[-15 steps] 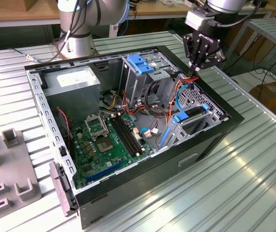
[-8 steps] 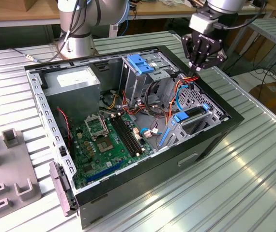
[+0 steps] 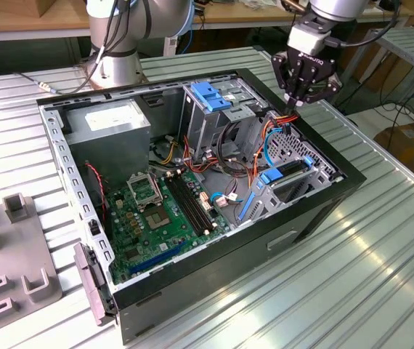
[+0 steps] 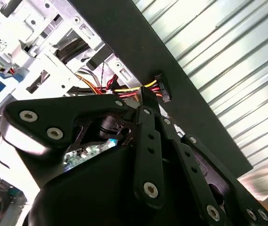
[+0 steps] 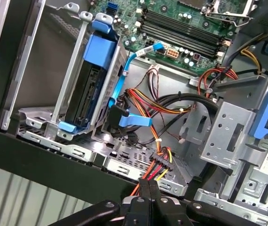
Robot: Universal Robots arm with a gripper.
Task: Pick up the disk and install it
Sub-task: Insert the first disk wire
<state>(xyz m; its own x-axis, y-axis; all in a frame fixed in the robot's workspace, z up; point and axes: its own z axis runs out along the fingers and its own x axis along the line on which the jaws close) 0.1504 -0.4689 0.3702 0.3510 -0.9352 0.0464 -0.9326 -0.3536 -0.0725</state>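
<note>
Hovering at the far edge of the open computer case [image 3: 316, 211] on the tabletop [image 3: 381, 276] is the pincer [image 3: 295, 102], clenched, its tips meeting against the red and yellow wires of a power connector [image 5: 160, 167]. The disk [image 5: 84, 94] is sitting slotted in the metal drive cage [image 5: 70, 70] nearby.

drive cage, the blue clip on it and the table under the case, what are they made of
Drive cage: seemingly bare sheet metal, dull grey with punched holes. Blue clip: likely moulded plastic, matte, uniform colour. Table: probably aluminium, ribbed and shiny with glare.
</note>
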